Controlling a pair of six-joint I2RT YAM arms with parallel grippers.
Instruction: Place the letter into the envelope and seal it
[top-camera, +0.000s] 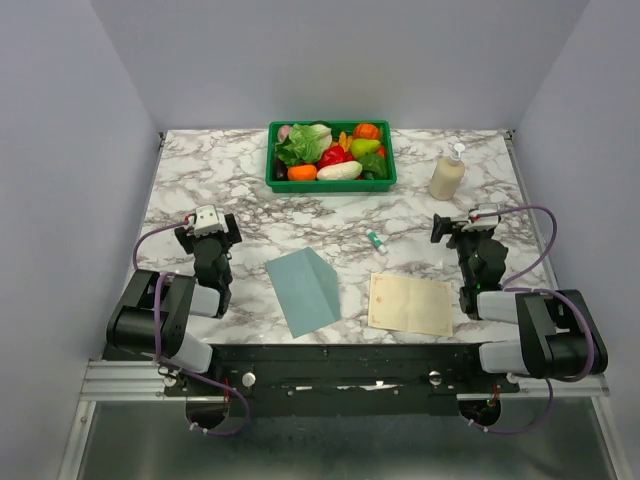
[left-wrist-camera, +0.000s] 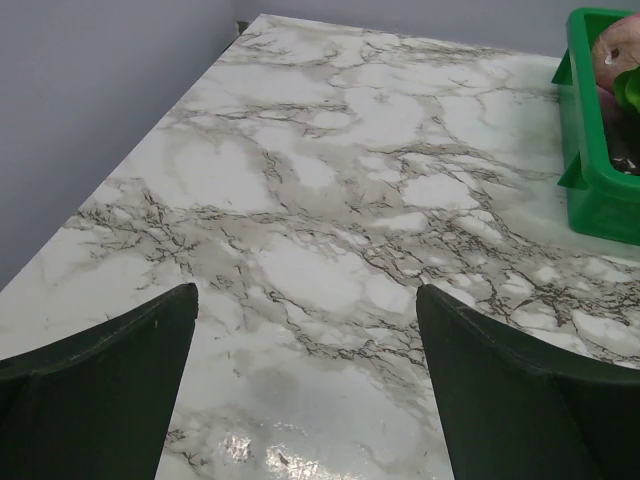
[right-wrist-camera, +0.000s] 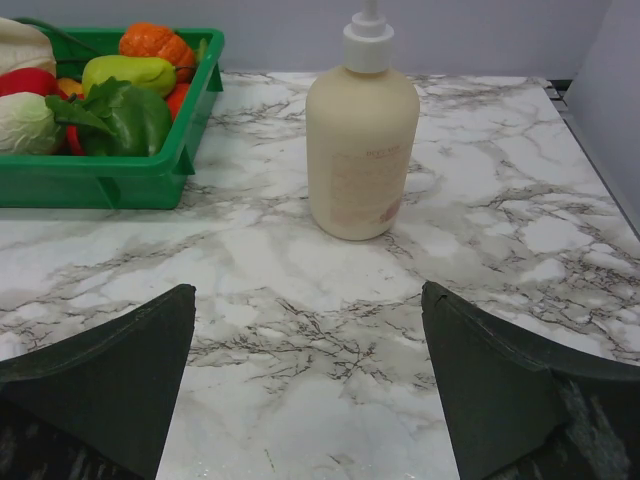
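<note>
The envelope (top-camera: 303, 290) lay along 11-to-5 o'clock, the letter (top-camera: 410, 304) along 9-to-3; left gripper (left-wrist-camera: 305, 292) and right gripper (right-wrist-camera: 308, 290) stood spread.

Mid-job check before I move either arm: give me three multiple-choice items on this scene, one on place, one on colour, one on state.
1. Where does the letter lie?
A. inside the envelope
B. on the table beside it, toward the right arm, apart
C. on top of it

2. The envelope's colour?
A. red
B. teal
C. yellow

3. The left fingers and right fingers?
A. both open, empty
B. left shut on letter
C. right shut on envelope

Answers: 1 B, marble shows between them; 2 B, plain from above; 3 A, each wrist view shows nothing gripped.
</note>
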